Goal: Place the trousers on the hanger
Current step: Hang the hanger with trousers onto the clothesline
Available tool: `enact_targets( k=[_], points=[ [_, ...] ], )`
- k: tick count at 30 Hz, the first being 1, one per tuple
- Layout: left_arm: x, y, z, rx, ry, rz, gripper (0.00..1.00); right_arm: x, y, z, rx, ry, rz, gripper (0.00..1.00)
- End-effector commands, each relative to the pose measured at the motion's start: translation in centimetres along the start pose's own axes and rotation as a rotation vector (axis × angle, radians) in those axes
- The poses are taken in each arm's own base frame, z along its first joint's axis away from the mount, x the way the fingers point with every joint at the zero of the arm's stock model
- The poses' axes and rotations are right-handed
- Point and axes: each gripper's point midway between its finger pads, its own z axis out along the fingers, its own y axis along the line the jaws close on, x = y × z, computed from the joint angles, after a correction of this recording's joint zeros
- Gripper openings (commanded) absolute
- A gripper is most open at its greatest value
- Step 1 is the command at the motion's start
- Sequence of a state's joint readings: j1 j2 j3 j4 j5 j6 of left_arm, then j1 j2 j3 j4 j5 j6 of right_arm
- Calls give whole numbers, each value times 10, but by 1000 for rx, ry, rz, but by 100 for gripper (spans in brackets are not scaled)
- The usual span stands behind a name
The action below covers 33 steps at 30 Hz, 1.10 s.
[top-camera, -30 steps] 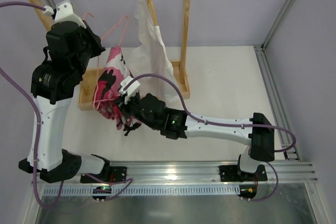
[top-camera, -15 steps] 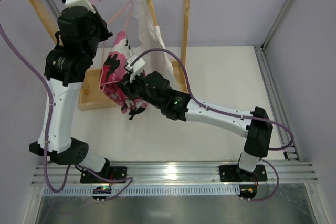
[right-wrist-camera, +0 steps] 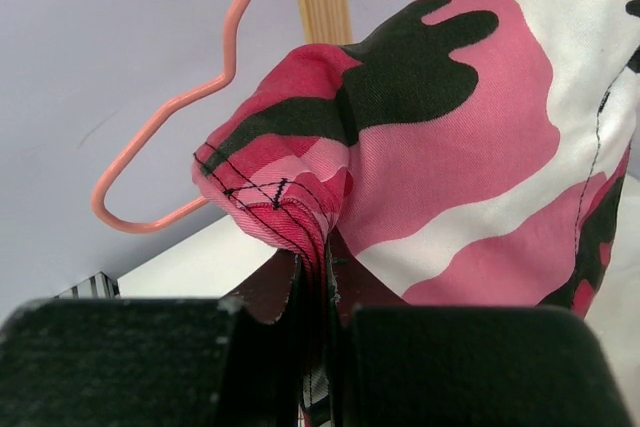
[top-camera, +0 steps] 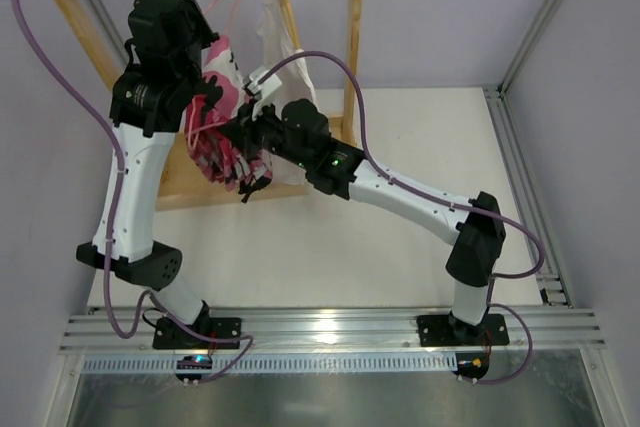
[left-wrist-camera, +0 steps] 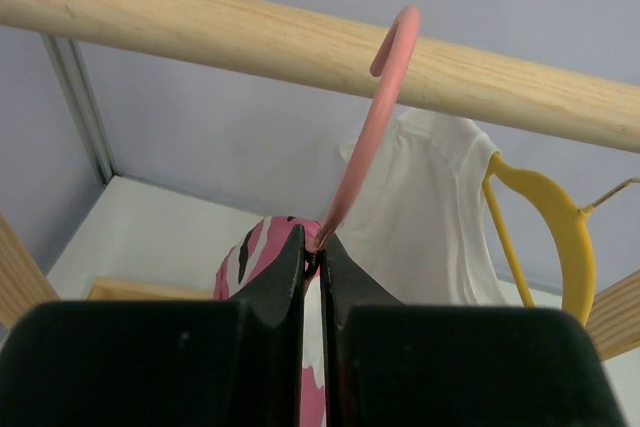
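Observation:
The pink wire hanger [left-wrist-camera: 372,117] is pinched at its neck by my left gripper [left-wrist-camera: 318,247], which is shut. Its hook rises in front of the wooden rail [left-wrist-camera: 200,27]; I cannot tell whether it rests on the rail. The trousers [top-camera: 215,137], in pink, white and black camouflage, hang in a bunch from the hanger, high above the table. My right gripper [top-camera: 240,134] is shut on a stitched fold of the trousers [right-wrist-camera: 450,127], seen between its jaws in the right wrist view, with the hanger's wire shoulder [right-wrist-camera: 165,107] just beyond.
A wooden clothes rack [top-camera: 352,47] stands at the back, its base [top-camera: 200,194] on the table. A white garment [top-camera: 285,47] hangs on a tan hanger [left-wrist-camera: 560,237] just right of the trousers. A metal frame post [top-camera: 535,27] rises at the right.
Both arms have risen and moved back toward the rail, carrying the hanger and trousers up with them. The hanger's hook now sits level with the rail.

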<state>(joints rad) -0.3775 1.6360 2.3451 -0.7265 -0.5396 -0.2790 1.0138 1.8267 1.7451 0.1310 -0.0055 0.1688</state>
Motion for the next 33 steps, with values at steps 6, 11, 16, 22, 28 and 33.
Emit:
enact_targets(
  k=[6,11,16,22,28,33],
  points=[
    [-72,-5,12,0,-246,-115,0,-72,-8,13,-79,-177,56,4],
    [-73,12,26,-39,-258,-113,0,-74,-12,28,-117,-175,70,4],
    [-65,21,41,-49,-240,-95,0,-62,-16,40,-124,-144,57,4],
    [-43,36,59,-81,-186,-72,0,-39,-28,46,-100,-105,52,4],
    [-23,52,70,-108,-140,-44,0,-13,-39,55,-88,-55,54,4],
    [-15,67,72,-133,-123,-11,0,15,-44,61,-84,0,54,4]
  ],
)
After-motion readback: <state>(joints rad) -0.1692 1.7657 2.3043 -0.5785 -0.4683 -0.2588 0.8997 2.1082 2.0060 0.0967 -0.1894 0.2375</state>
